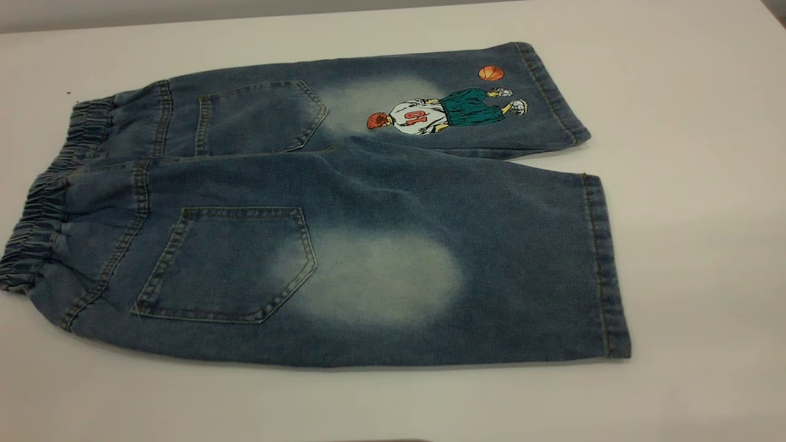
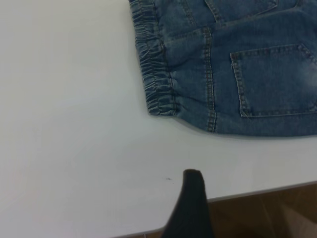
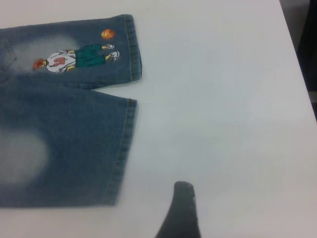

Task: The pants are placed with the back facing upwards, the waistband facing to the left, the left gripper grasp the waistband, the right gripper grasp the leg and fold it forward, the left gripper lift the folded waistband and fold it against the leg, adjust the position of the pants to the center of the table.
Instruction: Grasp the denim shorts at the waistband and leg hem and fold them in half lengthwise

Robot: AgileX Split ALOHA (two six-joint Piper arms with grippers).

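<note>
The pants [image 1: 344, 202] lie flat on the table [image 1: 694, 258], back pockets up, with the elastic waistband [image 1: 37, 227] to the left. The plain leg [image 1: 491, 264] with its pale patch is the near one. The leg with the basketball-player print [image 1: 442, 112] lies beyond it. Neither arm shows in the exterior view. My left gripper [image 2: 245, 198] hovers over the table's near edge, short of the waistband [image 2: 156, 74], open and empty, with one black finger [image 2: 192, 198] showing. My right gripper [image 3: 223, 201] hangs over bare table beside the leg's hem [image 3: 124, 148], open and empty.
Bare white tabletop surrounds the shorts on all sides. The table's near edge [image 2: 257, 192] runs close to the left gripper, with brown floor below it. In the right wrist view the table's side edge [image 3: 297, 74] gives way to a dark area.
</note>
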